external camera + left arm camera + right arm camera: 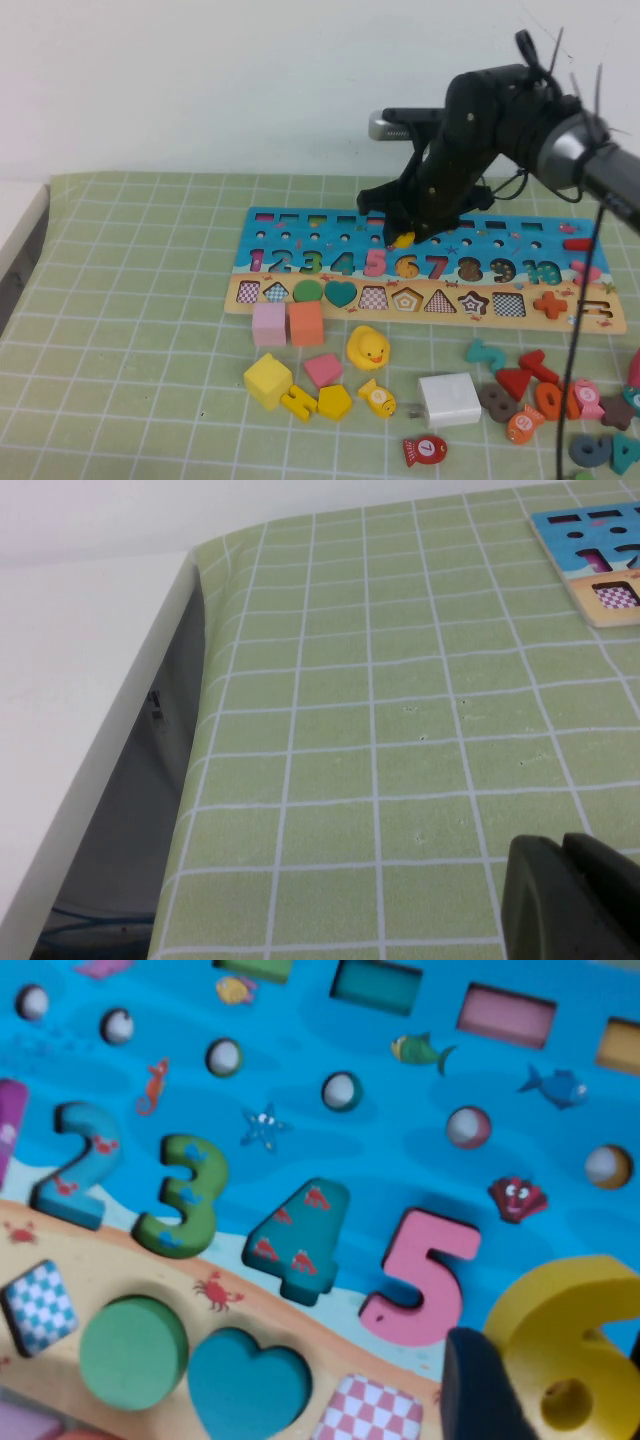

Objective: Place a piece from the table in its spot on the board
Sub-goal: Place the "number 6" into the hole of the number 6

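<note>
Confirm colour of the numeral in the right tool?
Yellow: the "6" shows best in the right wrist view, gripped by the right tool over the board.

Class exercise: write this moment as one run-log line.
right gripper: holds yellow 6 just above board, over 6 slot | left gripper: parked over table | step: insertion pending

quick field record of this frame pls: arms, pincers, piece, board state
right pincer: low over the board, above the numeral row, closed on the yellow 6
yellow 6: held beside the pink 5, not yet seated
empty 6 slot: in the row, between the 5 and the 7
left pincer: parked over bare green mat off the board's left end, holding nothing; shut
loose pieces: duck, blocks, numerals on the mat in front of the board
</note>
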`<state>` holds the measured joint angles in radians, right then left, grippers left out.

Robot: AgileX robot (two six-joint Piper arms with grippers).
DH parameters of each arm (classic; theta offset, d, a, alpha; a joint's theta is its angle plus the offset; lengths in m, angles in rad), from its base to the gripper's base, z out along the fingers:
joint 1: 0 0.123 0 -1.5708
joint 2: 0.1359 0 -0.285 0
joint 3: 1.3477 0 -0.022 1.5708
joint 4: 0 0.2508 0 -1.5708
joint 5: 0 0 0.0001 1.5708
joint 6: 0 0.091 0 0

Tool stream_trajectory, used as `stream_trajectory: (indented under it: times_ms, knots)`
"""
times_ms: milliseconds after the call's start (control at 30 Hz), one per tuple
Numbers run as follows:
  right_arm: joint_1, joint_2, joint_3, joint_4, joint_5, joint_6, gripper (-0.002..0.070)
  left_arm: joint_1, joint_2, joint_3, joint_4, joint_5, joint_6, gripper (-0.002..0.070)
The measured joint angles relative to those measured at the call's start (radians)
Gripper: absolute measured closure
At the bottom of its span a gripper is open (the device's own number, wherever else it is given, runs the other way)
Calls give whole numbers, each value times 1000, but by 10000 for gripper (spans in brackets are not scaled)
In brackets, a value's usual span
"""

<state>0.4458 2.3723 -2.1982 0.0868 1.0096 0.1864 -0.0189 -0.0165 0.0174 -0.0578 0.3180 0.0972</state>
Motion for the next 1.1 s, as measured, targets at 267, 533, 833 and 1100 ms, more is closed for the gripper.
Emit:
stream_trajectory:
  times_ms: [267,533,833,1100]
  knots:
    - [0,117,-157,2,140,4,395,0,0,0,0,0,0,677]
    - [0,143,-166,-26,160,35,396,0,0,0,0,0,0,677]
    - [0,146,-166,-33,156,87,396,0,0,0,0,0,0,677]
    - [0,157,-166,-33,148,127,396,0,0,0,0,0,0,677]
